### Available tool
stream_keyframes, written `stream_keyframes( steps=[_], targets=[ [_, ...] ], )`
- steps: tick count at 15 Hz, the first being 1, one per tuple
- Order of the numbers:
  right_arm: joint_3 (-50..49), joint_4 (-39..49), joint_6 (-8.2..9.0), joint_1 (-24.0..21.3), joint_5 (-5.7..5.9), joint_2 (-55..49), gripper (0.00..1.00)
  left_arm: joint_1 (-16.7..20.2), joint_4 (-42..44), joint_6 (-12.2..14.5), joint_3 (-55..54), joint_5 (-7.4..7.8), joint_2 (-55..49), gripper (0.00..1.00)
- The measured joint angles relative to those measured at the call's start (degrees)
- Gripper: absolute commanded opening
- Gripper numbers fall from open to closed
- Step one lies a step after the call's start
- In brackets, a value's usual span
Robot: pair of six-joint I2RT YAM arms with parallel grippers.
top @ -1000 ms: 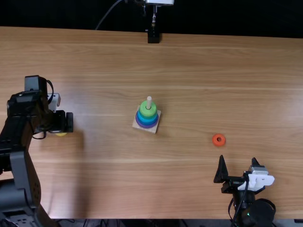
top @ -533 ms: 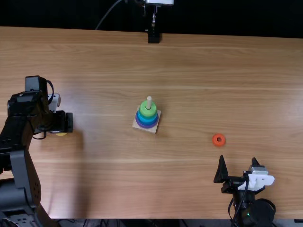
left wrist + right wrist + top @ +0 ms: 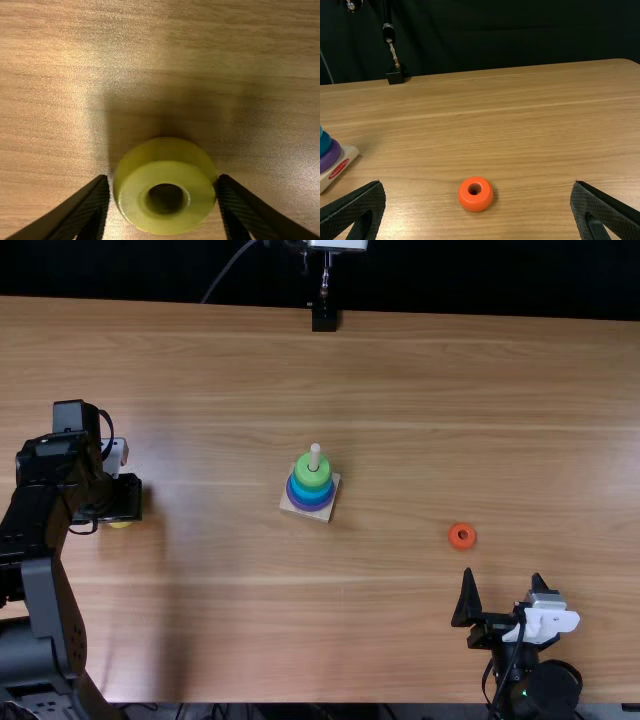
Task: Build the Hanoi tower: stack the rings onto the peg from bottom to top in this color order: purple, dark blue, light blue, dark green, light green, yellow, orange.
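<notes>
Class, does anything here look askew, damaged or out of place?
Nothing stands out: the tower's rings sit around the peg, the orange ring lies flat, and the left gripper has the yellow ring between its fingers.

Left of the middle of the desk (image 3: 400,390) sits the base (image 3: 304,514), its peg (image 3: 315,454) upright with the stacked rings (image 3: 312,500) around it; behind, at the far edge, a stand (image 3: 324,318). Well off to the left, slightly nearer the front, the left-hand ring (image 3: 165,172) lies on the desk between the fingers of the left gripper (image 3: 120,502). Right of the base, also a little nearer, lies the right-hand ring (image 3: 454,538), with the right gripper (image 3: 502,575) before it, toward the near edge.
</notes>
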Motion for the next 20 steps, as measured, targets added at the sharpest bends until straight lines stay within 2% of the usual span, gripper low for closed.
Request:
stream_keyframes(
  steps=[2,5,8,13,16,20],
  targets=[
    [0.0,0.02,0.0,-0.02,0.0,0.0,1.0,0.0,0.0,0.0,0.02,0.0,0.0,0.01],
    [0.0,0.0,-0.02,-0.02,0.02,0.0,1.0,0.0,-0.24,0.0,0.59,-0.22,0.0,0.0],
    [0.0,0.0,-0.02,-0.02,0.0,0.0,1.0,0.02,-1.77,0.0,5.53,-0.24,0.0,0.0],
    [0.0,0.0,-0.02,-0.02,0.0,-0.02,1.0,-0.31,-20.2,-0.02,15.8,0.11,0.02,0.0],
    [0.0,0.0,-0.02,-0.02,0.0,0.0,1.0,-3.17,-29.94,0.0,22.56,0.98,0.0,0.0],
    [0.0,0.02,0.0,0.0,0.0,0.0,1.0,-9.81,-30.51,-0.09,27.39,1.18,0.02,0.0]
  ],
)
